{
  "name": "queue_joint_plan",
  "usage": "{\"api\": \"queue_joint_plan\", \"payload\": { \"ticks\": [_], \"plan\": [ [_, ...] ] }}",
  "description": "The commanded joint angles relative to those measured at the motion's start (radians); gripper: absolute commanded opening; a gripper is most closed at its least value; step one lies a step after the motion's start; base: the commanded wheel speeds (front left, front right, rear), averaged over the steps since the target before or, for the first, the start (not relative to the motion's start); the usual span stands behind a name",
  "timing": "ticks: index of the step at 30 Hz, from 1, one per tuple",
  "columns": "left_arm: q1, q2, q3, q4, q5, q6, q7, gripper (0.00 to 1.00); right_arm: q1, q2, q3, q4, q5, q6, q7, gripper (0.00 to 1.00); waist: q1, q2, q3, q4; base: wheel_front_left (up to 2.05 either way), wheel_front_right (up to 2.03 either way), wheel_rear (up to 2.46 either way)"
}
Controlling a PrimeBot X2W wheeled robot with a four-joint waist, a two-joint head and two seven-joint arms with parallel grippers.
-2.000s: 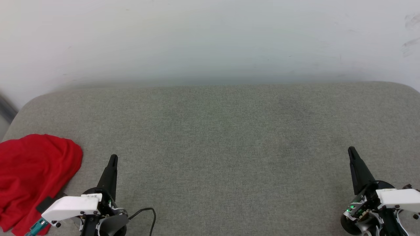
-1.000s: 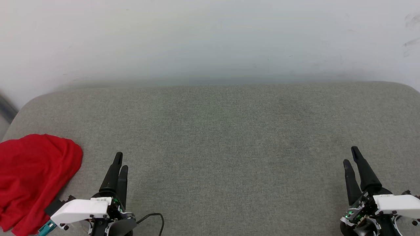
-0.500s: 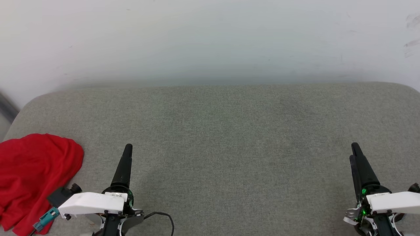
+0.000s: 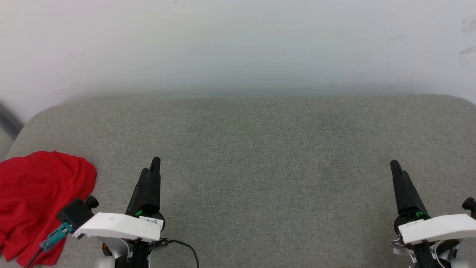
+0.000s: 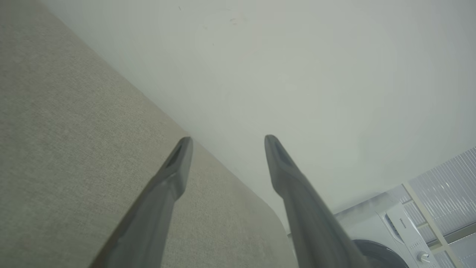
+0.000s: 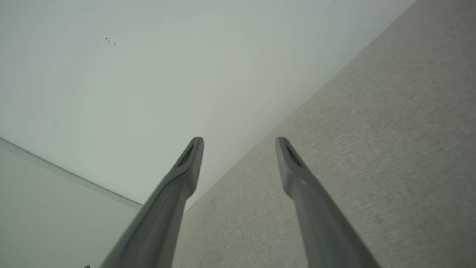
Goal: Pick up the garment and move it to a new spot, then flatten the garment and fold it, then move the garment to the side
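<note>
The garment (image 4: 35,197) lies bunched in a red heap at the left edge of the grey cushion (image 4: 253,156) in the head view; its sleeves and print are hidden in the folds. My left gripper (image 4: 153,165) hovers just right of it, apart from the cloth. In the left wrist view that gripper (image 5: 227,143) is open with nothing between its fingers. My right gripper (image 4: 393,165) stands at the lower right, far from the garment. The right wrist view shows that gripper (image 6: 240,145) open and empty too.
A pale wall (image 4: 238,44) rises behind the cushion's far edge. The cushion's corners are rounded at the left and right. A white washing machine (image 5: 398,230) shows past the cushion's end in the left wrist view.
My left gripper has moved forward and to the right, away from the garment, and rolled. The right gripper has rolled and shifted slightly forward. The garment lies as before.
</note>
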State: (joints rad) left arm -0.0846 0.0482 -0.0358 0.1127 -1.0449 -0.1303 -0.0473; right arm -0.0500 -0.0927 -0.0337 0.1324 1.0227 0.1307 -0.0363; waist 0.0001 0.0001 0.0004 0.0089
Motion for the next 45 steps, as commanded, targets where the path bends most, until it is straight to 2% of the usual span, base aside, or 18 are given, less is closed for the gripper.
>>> {"api": "queue_joint_plan", "payload": {
  "ticks": [1,9,17,45],
  "plan": [
    [-0.012,0.002,-0.008,-0.019,0.057,0.004,-0.01,1.0,-0.004,-0.013,0.006,-0.021,-0.06,0.0,-0.005,1.0,0.0,-0.0001,0.0,0.0,0.0,0.0,0.0],
    [-0.009,0.005,-0.034,-0.012,0.259,0.022,-0.037,1.0,0.001,-0.027,0.022,-0.038,-0.241,0.0,-0.007,1.0,0.0,-0.0001,-0.001,0.002,0.0,0.0,0.0],
    [-0.009,0.018,-0.052,-0.009,0.378,0.043,-0.059,1.0,0.005,-0.028,0.023,-0.053,-0.358,0.0,-0.012,1.0,0.0,-0.0001,-0.001,0.002,0.0,0.0,0.0],
    [-0.023,0.041,-0.114,0.034,0.68,0.113,-0.135,1.0,0.021,-0.019,0.024,-0.069,-0.698,0.0,-0.056,1.0,0.0,-0.0001,-0.005,0.015,0.0,0.0,0.0]
  ]
}}
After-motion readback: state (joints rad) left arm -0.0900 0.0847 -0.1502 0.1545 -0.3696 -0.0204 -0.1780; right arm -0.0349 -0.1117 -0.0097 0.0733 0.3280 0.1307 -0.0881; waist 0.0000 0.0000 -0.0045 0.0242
